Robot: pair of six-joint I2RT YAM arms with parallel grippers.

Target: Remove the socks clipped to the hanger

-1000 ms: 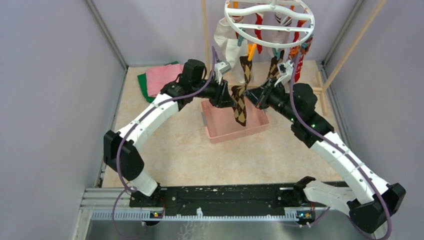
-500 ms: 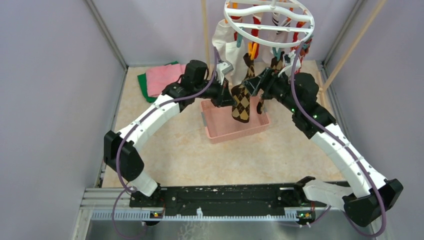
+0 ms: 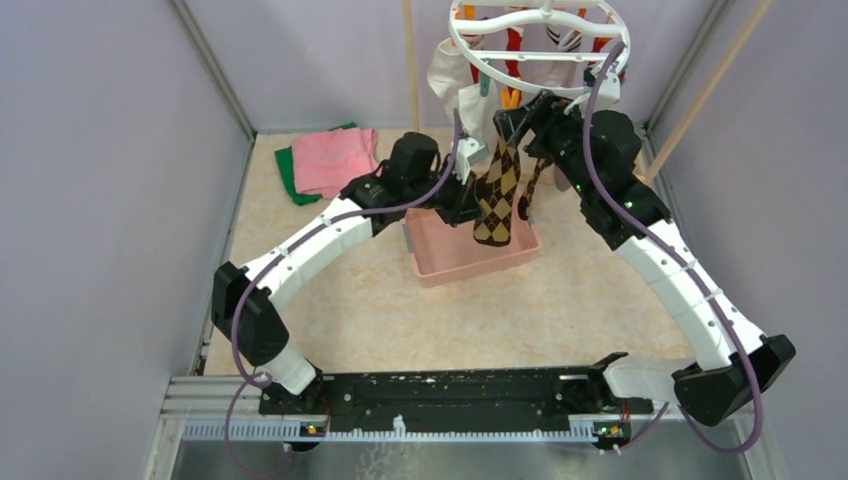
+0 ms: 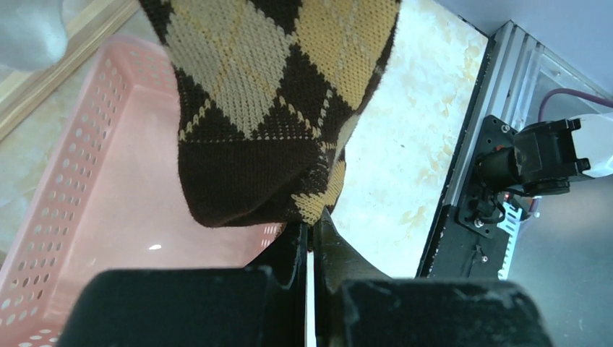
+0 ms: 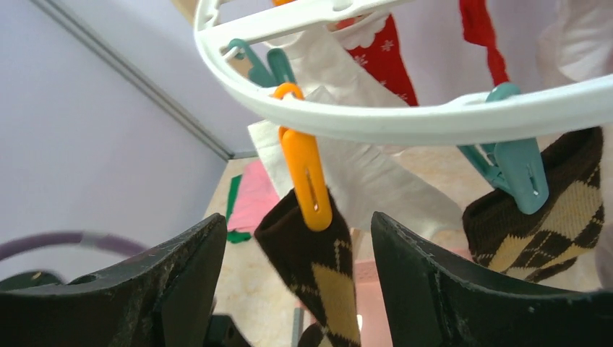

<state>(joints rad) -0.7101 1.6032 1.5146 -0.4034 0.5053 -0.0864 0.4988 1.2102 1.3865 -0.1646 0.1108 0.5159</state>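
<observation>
The white ring hanger (image 3: 540,35) hangs at the back with several socks clipped to it. A brown and tan argyle sock (image 3: 497,190) dangles from an orange clip (image 5: 307,173). My left gripper (image 3: 476,205) is shut on this sock's lower edge (image 4: 316,210), above the basket. My right gripper (image 5: 298,217) stands open just under the ring (image 5: 405,119), its fingers on either side of the orange clip and the sock's cuff (image 5: 318,267), touching neither. A teal clip (image 5: 517,170) holds a second argyle sock (image 5: 549,210). White (image 5: 347,166) and red socks (image 5: 387,61) hang behind.
A pink perforated basket (image 3: 430,262) sits on the floor below the hanger. Folded pink and green cloths (image 3: 325,160) lie at the back left. Wooden rack poles (image 3: 410,60) rise on either side of the hanger, and grey walls close in left and right.
My right gripper has opened and risen from the sock's middle to the orange clip. My left gripper has shut on the argyle sock and shifted right with it.
</observation>
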